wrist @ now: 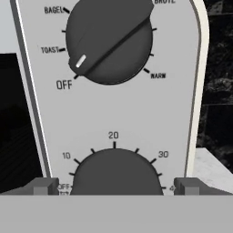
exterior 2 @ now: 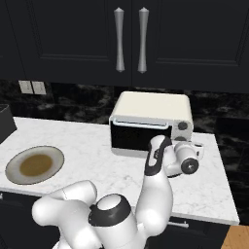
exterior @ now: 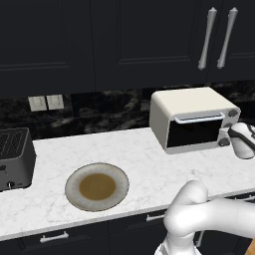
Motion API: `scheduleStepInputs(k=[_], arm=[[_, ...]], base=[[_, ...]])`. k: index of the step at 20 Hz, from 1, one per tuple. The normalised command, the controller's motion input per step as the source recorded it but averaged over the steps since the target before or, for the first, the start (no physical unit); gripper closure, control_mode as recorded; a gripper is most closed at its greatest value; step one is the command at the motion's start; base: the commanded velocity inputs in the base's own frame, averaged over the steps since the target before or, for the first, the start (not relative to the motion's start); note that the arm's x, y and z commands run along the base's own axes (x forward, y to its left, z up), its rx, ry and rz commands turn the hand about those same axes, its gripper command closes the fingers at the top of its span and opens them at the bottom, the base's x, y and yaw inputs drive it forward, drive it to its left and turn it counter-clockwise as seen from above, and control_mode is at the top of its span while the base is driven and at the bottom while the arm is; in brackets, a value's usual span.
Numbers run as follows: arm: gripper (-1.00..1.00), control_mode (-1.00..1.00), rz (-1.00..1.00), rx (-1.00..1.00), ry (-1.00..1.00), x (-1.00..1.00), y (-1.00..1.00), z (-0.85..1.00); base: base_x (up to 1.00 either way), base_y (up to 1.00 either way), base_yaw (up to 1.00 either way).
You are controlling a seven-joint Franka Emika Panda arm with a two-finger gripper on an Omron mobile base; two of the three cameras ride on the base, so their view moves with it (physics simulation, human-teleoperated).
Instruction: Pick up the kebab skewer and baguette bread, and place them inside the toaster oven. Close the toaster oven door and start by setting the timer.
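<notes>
— What was the room like?
— A white marble surface [exterior: 144, 149] ran under black cabinets [exterior: 124, 40], carrying a round grey plate with a brown centre [exterior: 97, 187] and a dark grey slot toaster [exterior: 15, 157].
— And the oven?
— The cream-white boxy toaster oven [exterior 2: 151, 119] stood door shut. The hand [wrist: 116, 186], fingers spread open, sat right at its lower dark timer knob [wrist: 116, 173].

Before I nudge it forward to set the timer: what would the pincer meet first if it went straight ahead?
Most likely the dark round lower dial marked 10, 20, 30 on the cream-white toaster oven panel. The open pincer straddles it, though the remaining gap is hard to judge.
</notes>
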Motion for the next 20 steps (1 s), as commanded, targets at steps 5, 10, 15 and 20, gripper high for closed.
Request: scheduleStepInputs(k=[5,10,15,20], arm=[[-1.0,-1.0,0.0,0.0,0.0,0.0,0.0,-0.03],[-1.0,-1.0,0.0,0.0,0.0,0.0,0.0,-0.04],[-1.0,-1.0,0.0,0.0,0.0,0.0,0.0,-0.01],[-1.0,-1.0,0.0,0.0,0.0,0.0,0.0,0.0]], base=[[0.0,0.0,0.0],[0.0,0.0,0.0],[0.0,0.0,0.0],[0.0,0.0,0.0]])
